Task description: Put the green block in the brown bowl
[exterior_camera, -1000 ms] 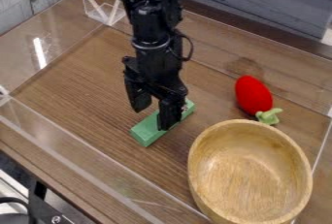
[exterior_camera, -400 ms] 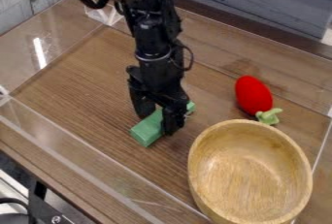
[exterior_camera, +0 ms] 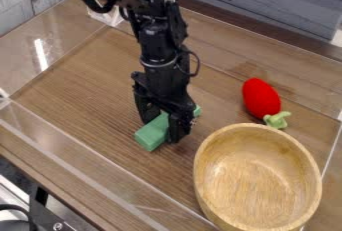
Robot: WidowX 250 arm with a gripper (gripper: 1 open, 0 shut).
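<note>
Work surface is a wood-grain table (exterior_camera: pixel 80 85) bounded by clear plastic walls (exterior_camera: pixel 94 180) along the near, left and far sides; the near wall runs diagonally just below the block and the bowl. Open tabletop lies to the left of the arm and behind it, and a strip of free surface separates the block from the bowl rim.

No brand, label or legible writing is visible on any item.

The gripper (exterior_camera: pixel 163 123) points straight down, jaws spread wide, one finger on each side of the block (exterior_camera: pixel 159 129). Whether the fingers touch the block cannot be told; the block rests flat on the table and is not lifted.

The block, light green, lies near the table's middle, just left of and above the bowl (exterior_camera: pixel 258 180). The bowl, light wood, sits at lower right, close to the near wall. A red strawberry toy (exterior_camera: pixel 262 98) lies beyond the bowl's far rim, well to the right of the gripper
</note>
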